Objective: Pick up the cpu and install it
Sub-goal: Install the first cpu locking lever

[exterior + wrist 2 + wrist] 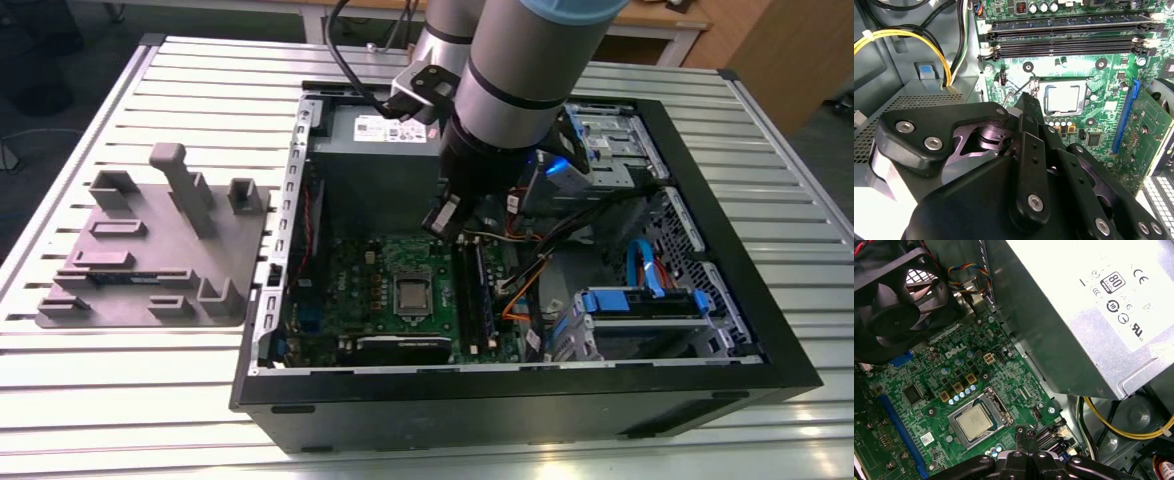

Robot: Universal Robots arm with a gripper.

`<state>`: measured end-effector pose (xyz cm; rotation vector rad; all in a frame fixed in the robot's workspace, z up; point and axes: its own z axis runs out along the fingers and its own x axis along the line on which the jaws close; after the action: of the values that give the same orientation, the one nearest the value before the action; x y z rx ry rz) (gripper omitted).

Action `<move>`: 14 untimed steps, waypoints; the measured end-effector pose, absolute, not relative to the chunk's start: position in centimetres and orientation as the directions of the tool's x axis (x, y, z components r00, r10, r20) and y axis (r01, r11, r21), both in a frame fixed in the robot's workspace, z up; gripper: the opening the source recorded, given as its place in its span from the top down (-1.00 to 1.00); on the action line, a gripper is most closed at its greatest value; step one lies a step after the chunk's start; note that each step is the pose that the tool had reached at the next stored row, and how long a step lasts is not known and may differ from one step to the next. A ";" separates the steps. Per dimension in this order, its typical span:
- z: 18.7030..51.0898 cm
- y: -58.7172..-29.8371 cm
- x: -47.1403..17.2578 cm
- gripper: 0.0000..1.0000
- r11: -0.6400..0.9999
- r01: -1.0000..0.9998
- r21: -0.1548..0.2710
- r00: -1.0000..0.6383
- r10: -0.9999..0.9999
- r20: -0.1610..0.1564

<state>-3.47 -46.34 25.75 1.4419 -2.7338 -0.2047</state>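
Seated flat in the metal-framed socket [981, 420] of the green motherboard [1104, 125], the small square cpu with its shiny silver-grey top [974, 422] lies level in both wrist views [1064, 98], with nothing gripping it. A thin wire lever [1019, 91] slants along one side of the socket in the second wrist view. The black gripper [1025, 440] hangs just beside the socket without touching the chip; its fingers meet at a narrow tip, pressed together with nothing between them. In the exterior view the gripper [445, 218] sits low inside the open black computer case [534, 400], above the board and toward the far side of the socket from the camera. Long black memory slots [1069, 35] run beside the socket. A large grey metal power-supply box with a white label [1079, 305] stands near the gripper, with yellow cables [1124, 430] passing beneath it, and a black round fan [894, 305] sits over the board. On the slatted metal table [107, 400], a grey moulded plastic tray [154, 250] rests at the exterior view's left of the case.
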 end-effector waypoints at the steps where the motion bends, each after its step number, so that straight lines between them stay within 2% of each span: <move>1: 25.8 -46.3 -3.5 0.80 0.558 -0.818 0.137 -0.566 -0.824 -0.023; 14: 25.6 -45.7 -3.3 0.80 0.558 -0.818 0.137 -0.566 -0.824 -0.023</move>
<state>-3.28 -45.73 25.57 1.4420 -2.7337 -0.2047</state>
